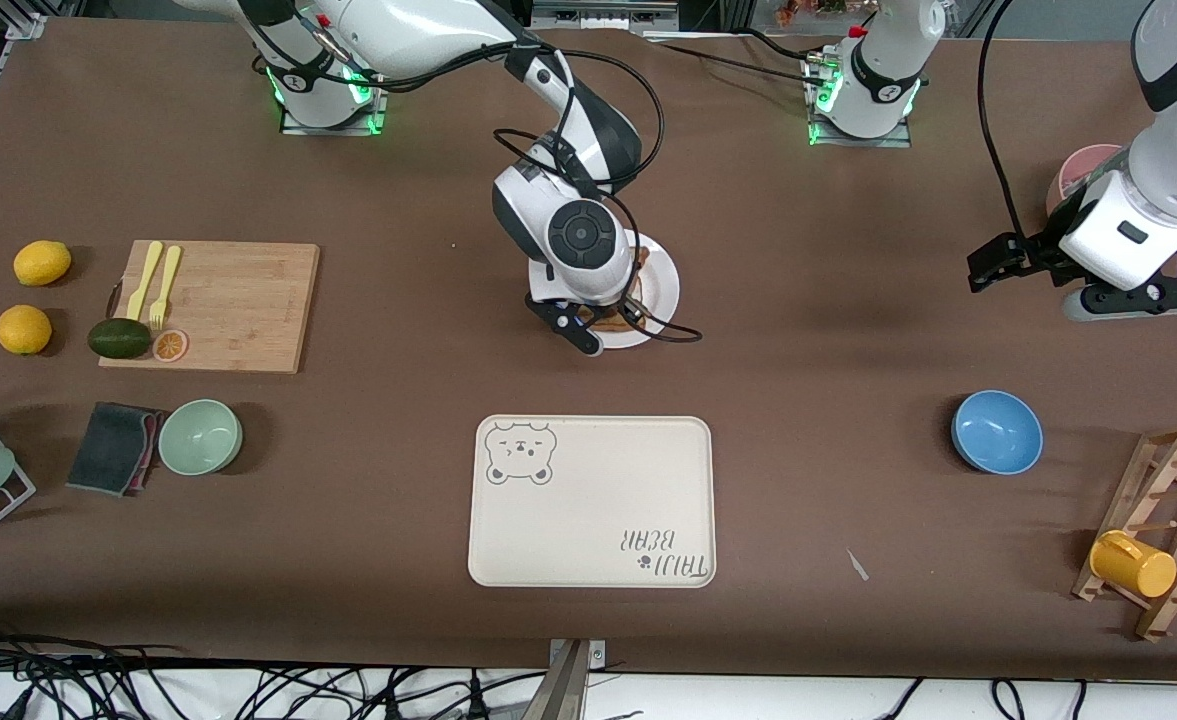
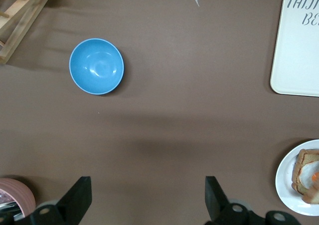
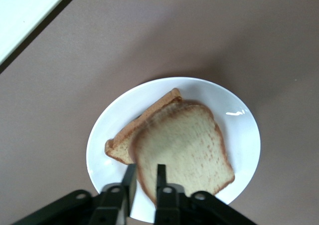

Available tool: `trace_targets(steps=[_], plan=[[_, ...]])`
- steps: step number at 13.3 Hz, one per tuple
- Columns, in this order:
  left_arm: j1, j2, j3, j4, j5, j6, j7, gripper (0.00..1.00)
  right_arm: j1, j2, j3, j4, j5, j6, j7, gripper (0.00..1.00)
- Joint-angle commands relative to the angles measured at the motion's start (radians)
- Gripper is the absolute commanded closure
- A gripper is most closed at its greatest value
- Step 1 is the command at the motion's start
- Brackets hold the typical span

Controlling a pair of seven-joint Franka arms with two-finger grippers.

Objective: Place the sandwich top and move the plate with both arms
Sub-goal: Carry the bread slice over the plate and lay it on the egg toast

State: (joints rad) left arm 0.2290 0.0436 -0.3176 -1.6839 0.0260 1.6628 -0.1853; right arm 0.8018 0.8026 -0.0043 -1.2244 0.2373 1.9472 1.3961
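Right gripper (image 3: 146, 169), low over the plate (image 3: 234, 120) near the middle of the table, fingers (image 3: 160, 177) opening narrowly, just letting go of the crust edge of the sandwich top (image 3: 182, 145). Slice tilted, resting on the lower slice (image 3: 144, 122), overlapping it but turned slightly askew, one corner of the lower slice showing past it. Lower slice flat on the plate, egg (image 2: 313, 177) visible on it from the left wrist view. Plate farther from the front camera than the bear-print tray (image 1: 588, 500). Loop of the right arm's black cable (image 1: 673, 335) drooping beside the plate rim.

Left gripper (image 2: 145, 185) waiting with jaws spread wide and empty, over bare table toward the left arm's end, the blue bowl (image 2: 96, 66) nearer to the front camera.

Likely hazards:
- After release, top slice sliding off or settling crooked, owing to its tilt and offset.
- On withdrawal, slice dragged along by a finger in contact with its crust.
- Plate nudged or snagged by the drooping cable.
- During the two-arm move, loose stack shifting under any uneven lift.
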Motion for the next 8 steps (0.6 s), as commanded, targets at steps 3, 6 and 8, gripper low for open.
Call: trace_targets(steps=[3,6,8], plan=[[0.007,-0.004,-0.003,0.001,-0.024,0.005,0.01,0.0,-0.007,-0.006,-0.029,0.042,-0.012,-0.013,-0.008,0.0],[0.012,-0.004,-0.003,0.003,-0.024,0.005,0.012,0.0,-0.019,-0.086,-0.117,0.033,-0.012,-0.065,-0.134,0.0],[0.012,-0.004,-0.003,0.003,-0.024,0.005,0.01,0.0,-0.021,-0.121,-0.184,0.033,-0.006,-0.147,-0.271,0.0]])
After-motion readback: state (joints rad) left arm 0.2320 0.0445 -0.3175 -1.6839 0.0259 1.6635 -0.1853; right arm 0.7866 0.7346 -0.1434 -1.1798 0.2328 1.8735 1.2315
